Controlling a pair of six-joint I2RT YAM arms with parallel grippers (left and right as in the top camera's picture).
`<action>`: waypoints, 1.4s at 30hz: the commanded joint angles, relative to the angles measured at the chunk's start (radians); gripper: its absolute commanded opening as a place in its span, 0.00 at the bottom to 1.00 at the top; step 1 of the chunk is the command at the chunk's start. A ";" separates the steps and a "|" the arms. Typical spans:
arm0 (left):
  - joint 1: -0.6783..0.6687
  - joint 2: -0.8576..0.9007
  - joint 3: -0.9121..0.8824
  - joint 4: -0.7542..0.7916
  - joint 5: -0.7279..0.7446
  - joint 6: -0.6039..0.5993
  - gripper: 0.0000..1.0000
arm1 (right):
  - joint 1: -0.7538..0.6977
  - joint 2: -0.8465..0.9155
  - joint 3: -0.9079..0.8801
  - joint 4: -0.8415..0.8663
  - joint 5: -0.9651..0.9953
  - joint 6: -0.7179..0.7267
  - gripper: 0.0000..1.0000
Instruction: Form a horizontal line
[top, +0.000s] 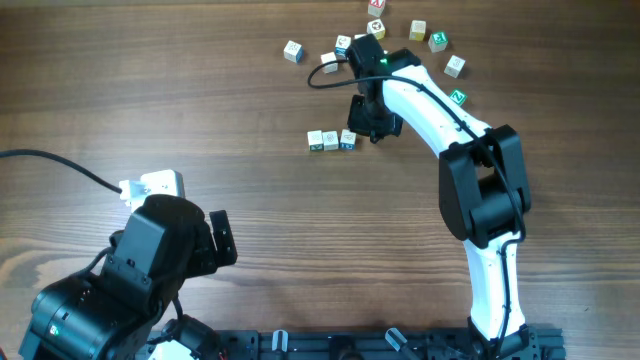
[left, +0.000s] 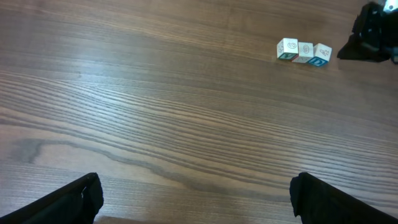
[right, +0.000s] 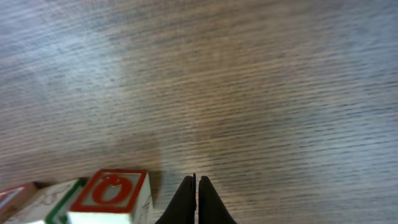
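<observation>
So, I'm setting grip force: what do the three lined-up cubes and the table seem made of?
The horizontal line: its cubes look like painted wood, possibly plastic, with matte white faces, crisp square edges and printed coloured marks. The table: wood or wood-look laminate, with continuous grain streaks and a soft sheen. The pictures can't settle either.

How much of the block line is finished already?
Done: two letter cubes sit edge to edge; the third, at the right end, is still slightly apart and askew. In hand: nothing; the right gripper is shut and empty beside the row's end, and the left gripper is open, far off. Left: maybe only pushing the right-end cube snug against the other two, unless the loose cubes nearby should join.
</observation>
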 joint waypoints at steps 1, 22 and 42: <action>0.006 -0.002 -0.004 0.002 0.005 -0.017 1.00 | -0.003 0.015 -0.052 0.030 -0.021 -0.033 0.05; 0.006 -0.002 -0.004 0.002 0.005 -0.017 1.00 | 0.000 0.015 -0.102 0.135 -0.190 -0.257 0.05; 0.006 -0.002 -0.004 0.002 0.005 -0.017 1.00 | 0.000 0.015 -0.102 0.126 -0.237 -0.099 0.05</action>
